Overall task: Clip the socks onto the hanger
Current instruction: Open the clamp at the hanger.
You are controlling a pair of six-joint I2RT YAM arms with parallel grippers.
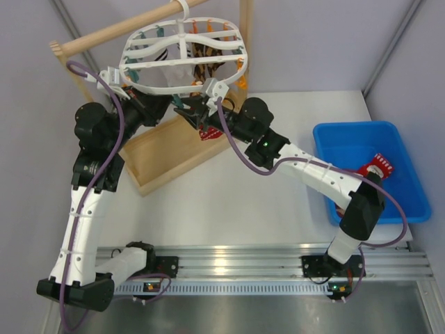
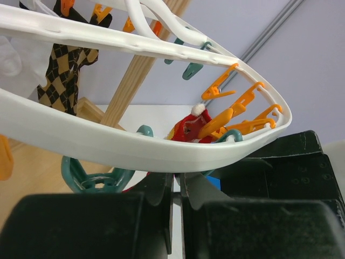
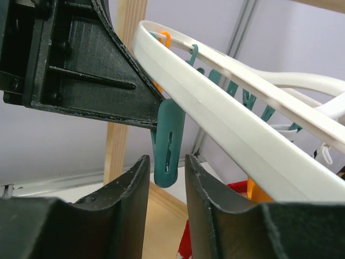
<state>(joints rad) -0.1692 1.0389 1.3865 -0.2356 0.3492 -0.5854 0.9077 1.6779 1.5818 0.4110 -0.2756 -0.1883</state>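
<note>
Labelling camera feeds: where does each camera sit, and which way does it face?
Top external: above, behind the bases, looking down on the table; left arm, right arm, hanger beyond.
Left wrist: on the left arm, looking up past the shut left gripper at the hanger's rim.
Right wrist: on the right arm, looking through the open right gripper at a teal clip.
Shared: all three show the hanger.

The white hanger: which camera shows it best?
The top external view: the hanger shows whole there, oval frame and hook over the wooden rod. The left wrist view shows one end's rim and clips; the right wrist view only a stretch of rim and some clips.
</note>
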